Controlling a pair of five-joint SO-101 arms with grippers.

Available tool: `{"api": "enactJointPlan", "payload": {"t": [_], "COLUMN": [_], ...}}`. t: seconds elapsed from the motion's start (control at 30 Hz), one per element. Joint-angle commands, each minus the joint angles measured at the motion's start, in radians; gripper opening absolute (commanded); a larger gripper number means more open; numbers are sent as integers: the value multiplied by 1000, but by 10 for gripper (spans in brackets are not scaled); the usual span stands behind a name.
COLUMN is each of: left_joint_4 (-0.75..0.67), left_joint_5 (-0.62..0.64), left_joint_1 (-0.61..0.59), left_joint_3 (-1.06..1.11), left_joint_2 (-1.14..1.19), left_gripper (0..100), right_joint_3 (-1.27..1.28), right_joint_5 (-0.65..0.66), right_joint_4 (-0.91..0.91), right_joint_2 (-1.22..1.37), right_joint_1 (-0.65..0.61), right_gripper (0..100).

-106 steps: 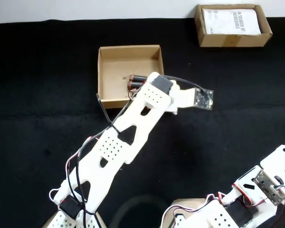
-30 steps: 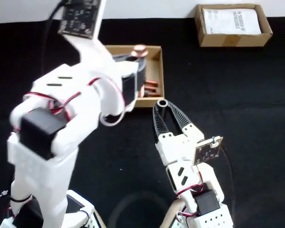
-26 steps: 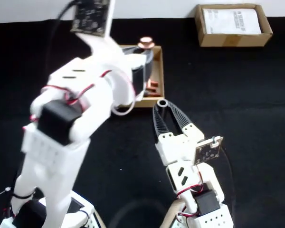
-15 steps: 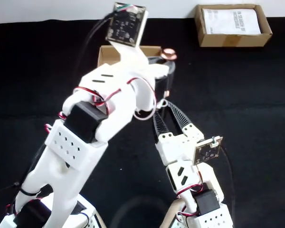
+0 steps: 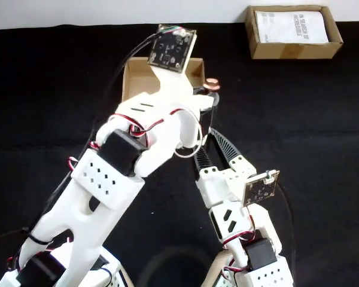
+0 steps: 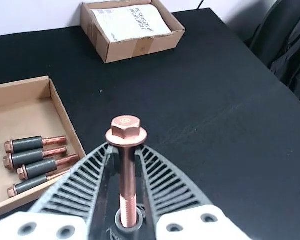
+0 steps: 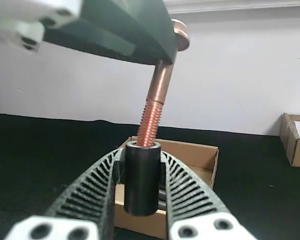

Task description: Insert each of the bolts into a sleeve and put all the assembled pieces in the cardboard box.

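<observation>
Now, with the left pincer (image 6: 125, 152) clamped on the bolt (image 6: 126, 131) and the right pincer (image 7: 141, 156) gripping the sleeve (image 7: 141, 180) just beside the cardboard box (image 7: 202, 151), line up the thread and press straight in.

Your surface (image 5: 323, 149) is all black, cloth-looking, and runs back to a white wall (image 5: 78, 12). You've got two things sitting straight on it. The open cardboard box (image 5: 134, 78) is toward the back middle. A second box (image 5: 293, 51) sits well apart at the back right, with a printed sheet (image 5: 290, 27) inside.
</observation>
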Motion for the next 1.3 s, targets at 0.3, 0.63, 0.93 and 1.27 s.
{"api": "enactJointPlan", "payload": {"t": [0.3, 0.63, 0.93, 1.27], "left_joint_4": [18, 153, 169, 434], "left_joint_5": [3, 5, -137, -203], "left_joint_1": [15, 110, 122, 76], "left_joint_3": [2, 71, 282, 213], "left_joint_2": [-64, -153, -297, -573], "left_gripper": [8, 8, 54, 156], "right_joint_3": [48, 47, 41, -73], "right_joint_5": [9, 9, 9, -114], "right_joint_4": [-1, -1, -1, 183], "right_joint_2": [-2, -2, -2, 1], "right_joint_1": [1, 1, 1, 130], "right_gripper": [6, 6, 6, 6]}}
